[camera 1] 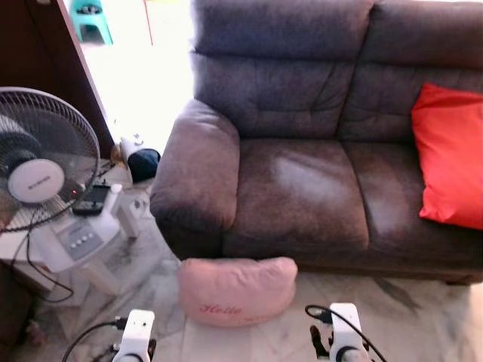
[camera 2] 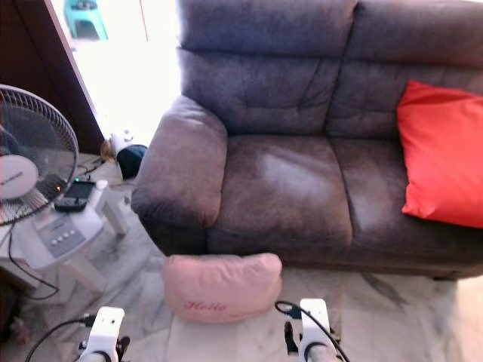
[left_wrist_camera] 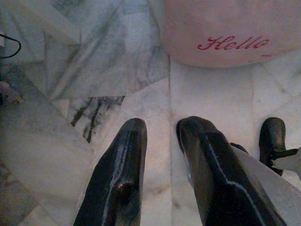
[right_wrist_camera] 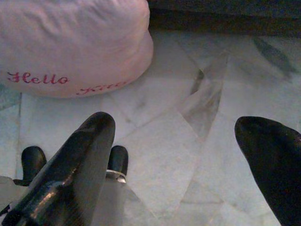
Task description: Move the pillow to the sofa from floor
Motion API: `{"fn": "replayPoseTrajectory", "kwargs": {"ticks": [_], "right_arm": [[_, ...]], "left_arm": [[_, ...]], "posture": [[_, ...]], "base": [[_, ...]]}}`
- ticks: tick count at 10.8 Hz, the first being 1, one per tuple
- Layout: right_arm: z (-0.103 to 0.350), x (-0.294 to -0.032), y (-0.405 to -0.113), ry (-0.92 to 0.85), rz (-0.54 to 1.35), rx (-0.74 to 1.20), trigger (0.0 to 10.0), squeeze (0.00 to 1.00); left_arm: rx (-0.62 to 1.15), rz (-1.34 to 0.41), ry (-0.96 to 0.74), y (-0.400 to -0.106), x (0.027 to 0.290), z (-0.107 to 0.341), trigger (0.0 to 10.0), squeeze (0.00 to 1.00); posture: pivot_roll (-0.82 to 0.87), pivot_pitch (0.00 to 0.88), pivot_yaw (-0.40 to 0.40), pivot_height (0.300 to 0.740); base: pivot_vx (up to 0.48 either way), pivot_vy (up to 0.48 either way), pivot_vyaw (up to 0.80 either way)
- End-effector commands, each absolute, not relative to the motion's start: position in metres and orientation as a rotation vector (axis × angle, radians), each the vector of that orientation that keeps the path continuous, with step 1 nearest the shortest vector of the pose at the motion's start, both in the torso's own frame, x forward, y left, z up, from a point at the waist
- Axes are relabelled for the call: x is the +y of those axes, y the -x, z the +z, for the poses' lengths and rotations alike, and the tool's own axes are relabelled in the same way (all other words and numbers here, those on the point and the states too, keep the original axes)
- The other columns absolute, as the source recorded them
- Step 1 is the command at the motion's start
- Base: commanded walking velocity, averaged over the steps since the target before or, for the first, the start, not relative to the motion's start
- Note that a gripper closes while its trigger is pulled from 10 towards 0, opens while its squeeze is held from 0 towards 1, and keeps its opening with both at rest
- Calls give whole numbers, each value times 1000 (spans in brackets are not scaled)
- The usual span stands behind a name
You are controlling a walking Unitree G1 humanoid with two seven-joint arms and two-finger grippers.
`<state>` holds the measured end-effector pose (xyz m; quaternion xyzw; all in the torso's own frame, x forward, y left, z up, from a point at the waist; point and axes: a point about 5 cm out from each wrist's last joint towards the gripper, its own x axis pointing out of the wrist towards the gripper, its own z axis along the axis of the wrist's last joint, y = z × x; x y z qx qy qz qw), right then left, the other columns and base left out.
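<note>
Right, I've got the pink pillow (camera 1: 236, 289) low in the middle of the frame, lying on the marble floor (camera 1: 423, 317) against the sofa (camera 1: 302, 196) front, under the arm, "Hello" facing me. Both arms sit at the bottom edge, either side of it, lined up for a two-sided scoop, I'd judge. The left gripper (left_wrist_camera: 162, 155) holds nothing, fingers only narrowly parted; the right gripper (right_wrist_camera: 188, 141) is spread wide, also empty. The second stitched word is too blurred to read, and the red cushion (camera 1: 451, 154) is cut off at right.
</note>
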<state>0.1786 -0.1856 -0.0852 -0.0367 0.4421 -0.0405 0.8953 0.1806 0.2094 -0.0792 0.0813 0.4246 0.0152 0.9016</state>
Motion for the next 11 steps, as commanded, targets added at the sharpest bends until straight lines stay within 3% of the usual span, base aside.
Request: {"fn": "replayPoseTrajectory", "kwargs": {"ticks": [1,11], "right_arm": [[-85,-186,-180,75,-88,911,10000,0],[-86,-193,-175,78,-90,925,10000,0]], "left_arm": [[901,37,-182,-176,212,-81,10000,0],[905,49,-143,-177,209,-82,10000,0]], "posture": [[72,23,-46,740],[70,32,-49,740]], "base": [[0,0,0],[0,0,0]]}}
